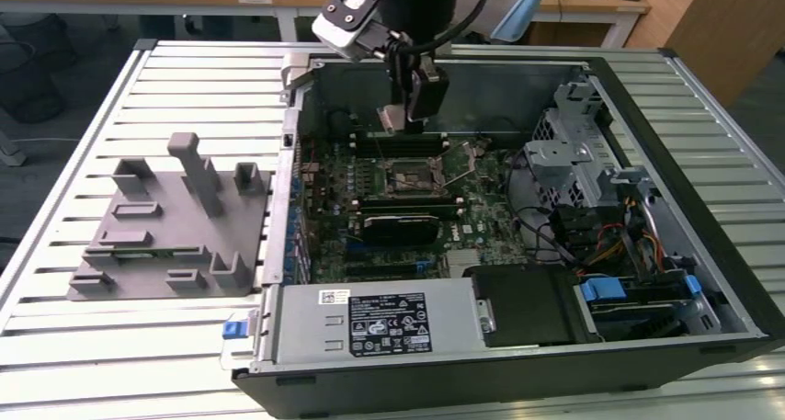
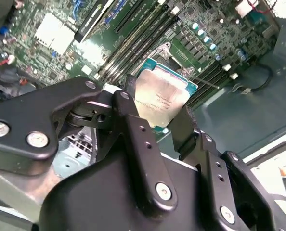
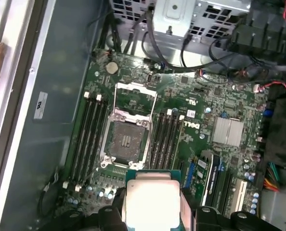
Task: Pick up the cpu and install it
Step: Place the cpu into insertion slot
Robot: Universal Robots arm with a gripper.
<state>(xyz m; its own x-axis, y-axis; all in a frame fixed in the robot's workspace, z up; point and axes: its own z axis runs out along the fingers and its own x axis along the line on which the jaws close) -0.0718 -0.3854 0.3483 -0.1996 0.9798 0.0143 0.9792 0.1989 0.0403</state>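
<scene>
Your gripper [image 1: 405, 117] at the upper centre of the exterior view, its fingers [image 2: 133, 120] clenched on the cpu [image 2: 162, 98], held aloft over the motherboard [image 3: 201, 110] inside the open case [image 1: 516, 80], socket [image 3: 126, 139] uncovered beneath, grey tray [image 1: 172, 218] at that view's centre left.

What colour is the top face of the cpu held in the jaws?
Silvery grey metal; the cpu shows best in the second wrist view.
</scene>
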